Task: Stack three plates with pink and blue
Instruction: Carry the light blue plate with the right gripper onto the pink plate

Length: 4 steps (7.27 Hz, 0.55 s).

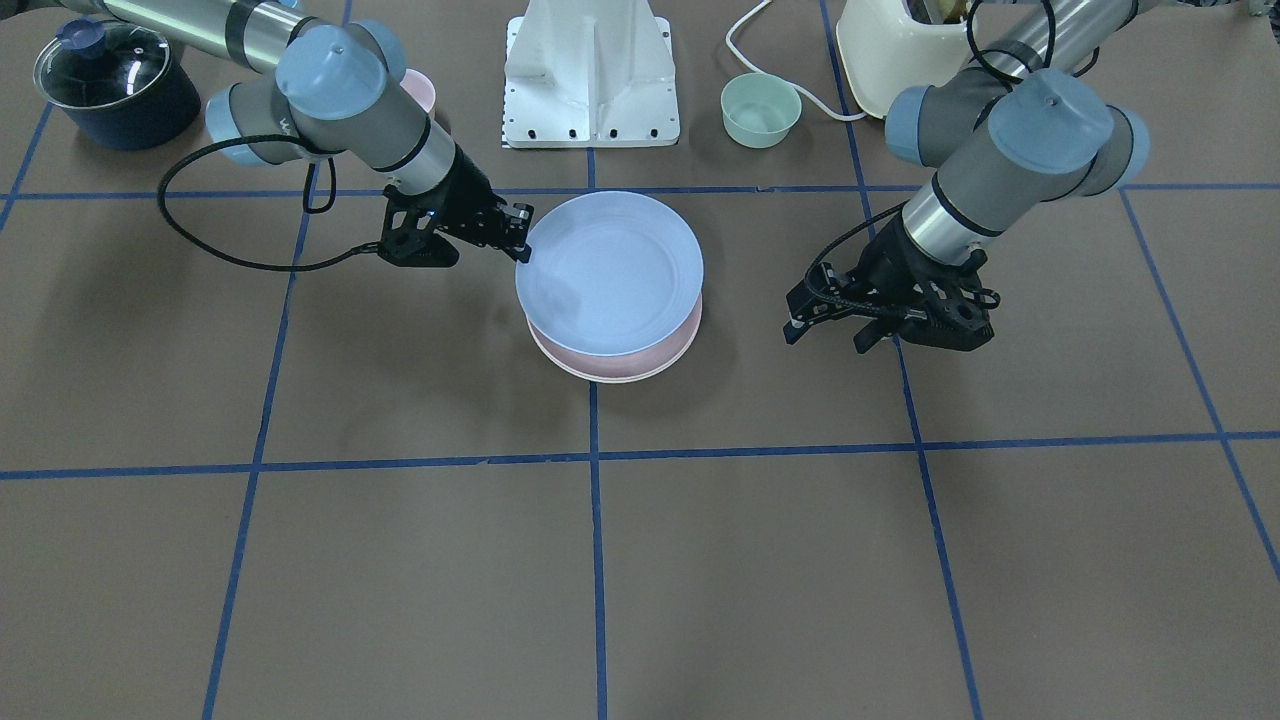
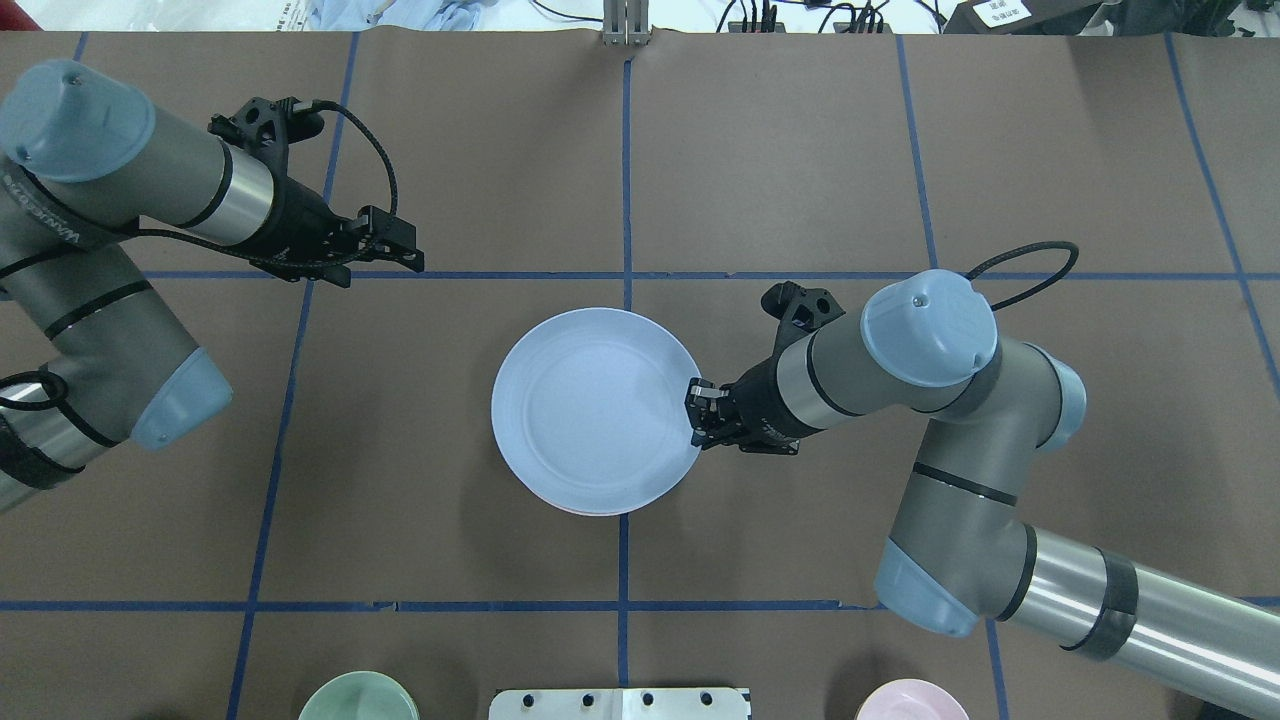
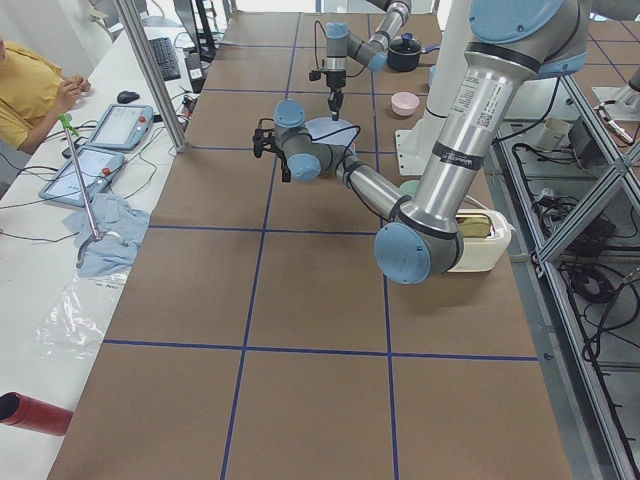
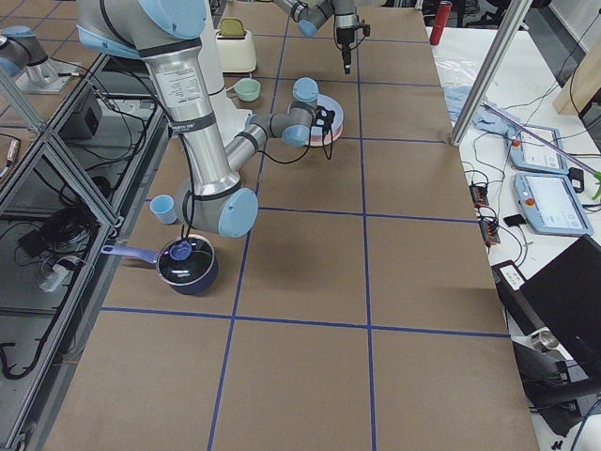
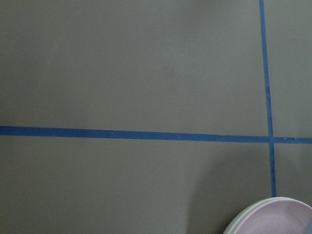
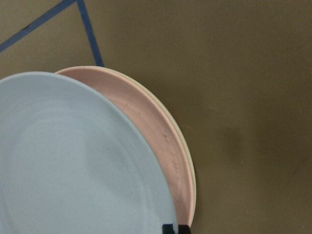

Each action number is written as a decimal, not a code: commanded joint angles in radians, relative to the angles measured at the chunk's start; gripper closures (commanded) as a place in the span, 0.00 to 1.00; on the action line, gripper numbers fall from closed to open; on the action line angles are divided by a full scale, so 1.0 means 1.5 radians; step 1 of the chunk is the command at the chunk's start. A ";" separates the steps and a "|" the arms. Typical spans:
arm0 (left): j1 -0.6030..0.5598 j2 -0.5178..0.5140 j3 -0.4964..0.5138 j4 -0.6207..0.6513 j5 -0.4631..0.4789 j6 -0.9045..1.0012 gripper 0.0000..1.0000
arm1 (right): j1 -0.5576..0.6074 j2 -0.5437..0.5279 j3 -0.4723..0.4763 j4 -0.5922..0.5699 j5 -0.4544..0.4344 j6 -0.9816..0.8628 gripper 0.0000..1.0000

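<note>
The light blue plate [image 1: 608,270] is held slightly raised and offset over the pale pink plate [image 1: 655,352], which lies on the cream-white plate [image 1: 600,378] at the table's centre. My right gripper [image 1: 522,245] is shut on the blue plate's rim; it also shows in the overhead view [image 2: 697,415]. In the right wrist view the blue plate [image 6: 73,161] fills the left, with the pink plate [image 6: 146,117] and the cream rim [image 6: 193,170] beneath it. My left gripper [image 1: 826,338] is open and empty, off to the stack's side, and also shows in the overhead view [image 2: 408,245].
A mint-green bowl [image 1: 760,108], a small pink bowl [image 2: 910,700], a dark lidded pot [image 1: 115,85] and a cream appliance [image 1: 900,50] stand along the robot's side of the table. The white robot base [image 1: 592,75] sits between them. Blue tape lines cross the brown table.
</note>
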 commanded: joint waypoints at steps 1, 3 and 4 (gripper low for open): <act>-0.001 -0.003 0.004 -0.001 -0.003 0.000 0.01 | -0.011 0.003 0.001 0.000 -0.013 0.007 1.00; -0.001 -0.003 0.005 -0.001 -0.003 0.000 0.01 | -0.004 0.003 0.002 0.000 -0.012 0.007 1.00; 0.000 -0.003 0.005 -0.002 -0.003 -0.001 0.01 | 0.009 -0.003 0.002 0.000 0.003 0.007 1.00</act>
